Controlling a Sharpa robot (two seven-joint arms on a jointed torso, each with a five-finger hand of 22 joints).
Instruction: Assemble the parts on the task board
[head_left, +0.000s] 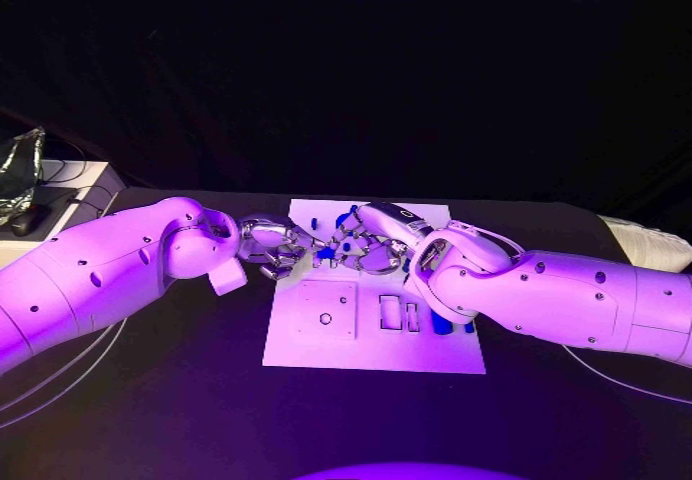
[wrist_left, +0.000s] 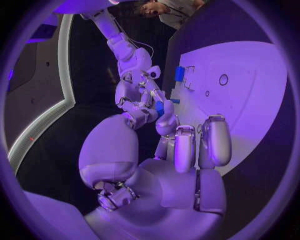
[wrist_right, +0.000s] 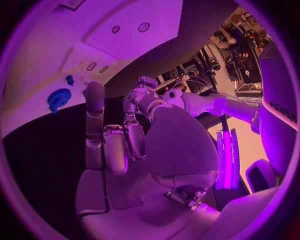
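On the table: white task board (head_left: 372, 340) in the middle, long side running away from the robot.
Board near half: raised square plate with a small round hole (head_left: 326, 319) on the left; rectangular slots (head_left: 392, 312) beside it.
Left robot hand (head_left: 271, 243): at the board's far left edge, fingers curled in toward the other hand; contents cannot be told.
Right robot hand (head_left: 372, 240): over the far half of the board, fingers bent toward the left one, fingertips close or touching.
Small blue part (head_left: 327, 253): between the two hands' fingertips over the board; left wrist view shows it (wrist_left: 160, 108) at the right hand's fingers (wrist_left: 140, 107). Which hand actually pinches it cannot be told.
Other blue parts: two (head_left: 443, 322) at the board's right edge, partly hidden under the right forearm; a round one (wrist_right: 59, 97) and a smaller one (wrist_right: 70, 79) seen on the board in the right wrist view.
Arms: left forearm (head_left: 101, 275) and right forearm (head_left: 562, 300) both low over the table.
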